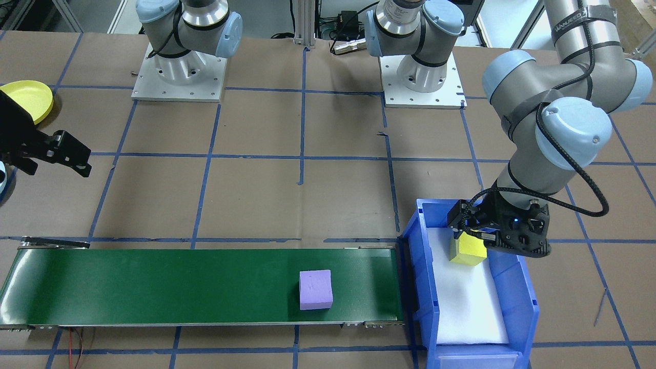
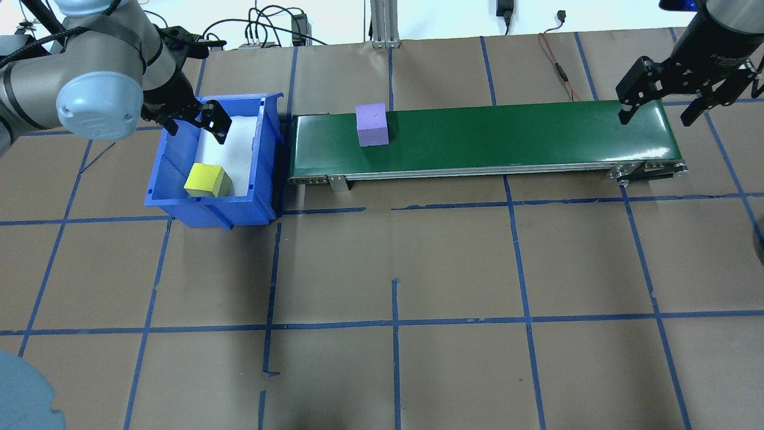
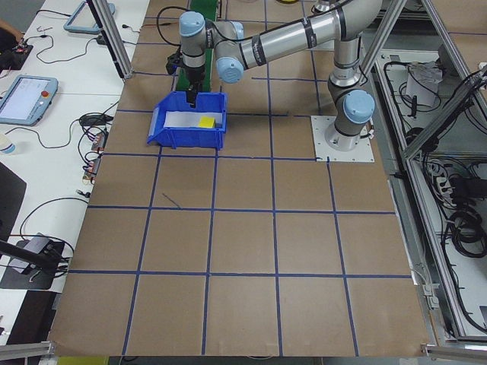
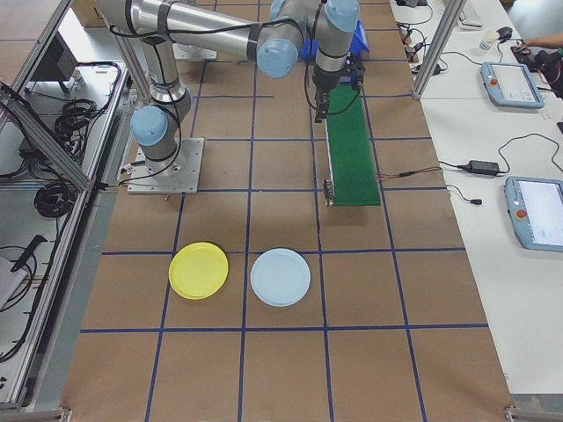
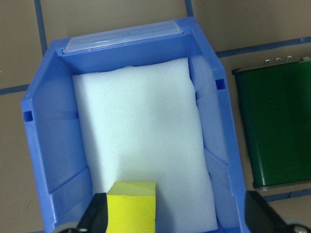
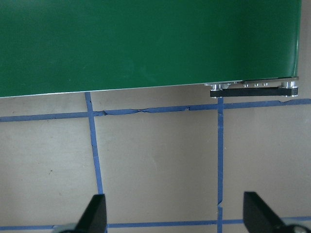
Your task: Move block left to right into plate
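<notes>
Front-facing: left end effector (image 1: 474,237) spread wide over blue bin (image 1: 523,302), yellow foam cube (image 1: 468,250) on the white liner beneath; purple foam cube (image 1: 315,289) on green conveyor belt (image 1: 154,287); yellow plate (image 1: 28,100) at far edge. Overhead: right end effector (image 2: 656,110) gaping, empty, above belt's end. Right side: plate on tabletop (image 4: 281,352) beside light blue plate (image 4: 281,277).

Almost no writing can be read. A black strap (image 1: 581,25) around the left arm's upper segment carries pale letters, but they are too small and blurred to spell. No other object shows a readable label.
</notes>
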Motion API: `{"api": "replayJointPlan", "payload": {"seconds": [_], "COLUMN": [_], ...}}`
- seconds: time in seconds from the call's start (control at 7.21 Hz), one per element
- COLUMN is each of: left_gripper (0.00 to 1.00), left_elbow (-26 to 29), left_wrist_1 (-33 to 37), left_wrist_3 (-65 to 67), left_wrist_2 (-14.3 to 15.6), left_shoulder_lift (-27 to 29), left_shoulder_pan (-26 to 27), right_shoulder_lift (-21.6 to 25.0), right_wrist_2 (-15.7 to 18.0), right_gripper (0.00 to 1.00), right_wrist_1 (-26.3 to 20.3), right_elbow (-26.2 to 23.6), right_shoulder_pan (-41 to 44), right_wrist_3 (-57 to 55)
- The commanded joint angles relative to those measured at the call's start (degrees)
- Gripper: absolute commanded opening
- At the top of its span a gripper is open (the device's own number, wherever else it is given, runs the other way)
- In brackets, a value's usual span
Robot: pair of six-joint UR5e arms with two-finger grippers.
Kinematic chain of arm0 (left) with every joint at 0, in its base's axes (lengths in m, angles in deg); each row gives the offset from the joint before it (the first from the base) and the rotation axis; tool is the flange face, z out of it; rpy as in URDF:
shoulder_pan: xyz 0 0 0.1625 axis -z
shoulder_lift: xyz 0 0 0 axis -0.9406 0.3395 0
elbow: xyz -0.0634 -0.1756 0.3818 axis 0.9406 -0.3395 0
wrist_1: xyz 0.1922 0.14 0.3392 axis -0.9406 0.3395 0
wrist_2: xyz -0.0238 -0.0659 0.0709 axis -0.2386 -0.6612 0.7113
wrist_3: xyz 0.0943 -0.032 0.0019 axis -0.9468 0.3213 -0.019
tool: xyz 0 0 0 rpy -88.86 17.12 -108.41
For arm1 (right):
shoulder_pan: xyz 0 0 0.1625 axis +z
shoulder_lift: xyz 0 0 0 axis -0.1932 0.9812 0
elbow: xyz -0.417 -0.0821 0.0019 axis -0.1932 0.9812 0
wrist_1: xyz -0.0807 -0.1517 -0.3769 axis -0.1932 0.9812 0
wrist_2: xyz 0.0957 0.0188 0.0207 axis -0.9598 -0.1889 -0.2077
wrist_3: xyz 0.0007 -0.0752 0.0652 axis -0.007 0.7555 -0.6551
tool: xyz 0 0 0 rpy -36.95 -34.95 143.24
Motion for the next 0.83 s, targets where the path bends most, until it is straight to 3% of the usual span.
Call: {"api": "replayJointPlan", "payload": {"seconds": [0.0,0.42,0.56,0.69], "left_gripper": [0.93,0.91,0.91,0.91], "left_elbow": [-1.85,-2.20,-2.20,-2.11], "left_wrist_1": [-1.18,-5.40,-5.50,-5.41], "left_wrist_3": [-1.80,-4.27,-4.18,-4.10], "left_wrist_2": [0.11,0.19,0.80,3.77], "left_shoulder_lift": [1.00,3.19,3.81,3.90], "left_shoulder_pan": [-0.05,-0.14,-0.14,-0.14], "right_shoulder_lift": [-2.79,-7.62,-9.12,-9.39], "right_wrist_2": [0.03,-4.01,-8.54,-8.67], "right_gripper": [1.00,1.00,1.00,1.00], "right_wrist_1": [5.81,6.53,10.97,11.36], "right_elbow": [-0.54,0.77,0.68,-0.10], "right_shoulder_pan": [-0.76,-3.13,-3.14,-3.14], "right_wrist_3": [4.08,5.59,8.73,9.46]}}
